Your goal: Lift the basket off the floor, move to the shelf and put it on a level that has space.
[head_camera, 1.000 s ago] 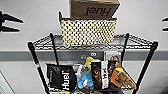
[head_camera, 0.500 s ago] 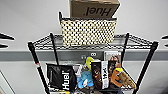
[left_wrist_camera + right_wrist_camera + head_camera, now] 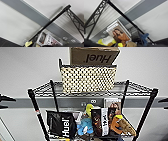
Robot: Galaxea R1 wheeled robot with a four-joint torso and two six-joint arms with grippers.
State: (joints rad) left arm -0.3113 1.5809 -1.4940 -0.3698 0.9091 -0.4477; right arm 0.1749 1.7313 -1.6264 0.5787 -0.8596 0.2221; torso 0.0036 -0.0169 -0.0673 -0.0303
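Basket on shelf's top level, apart from tools; their opening indiscernible.

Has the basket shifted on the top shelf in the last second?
No. The basket sits in the same spot on the top tier, under the Huel box.

Cream woven basket, dark-rimmed, upright on the black wire shelf's top level.
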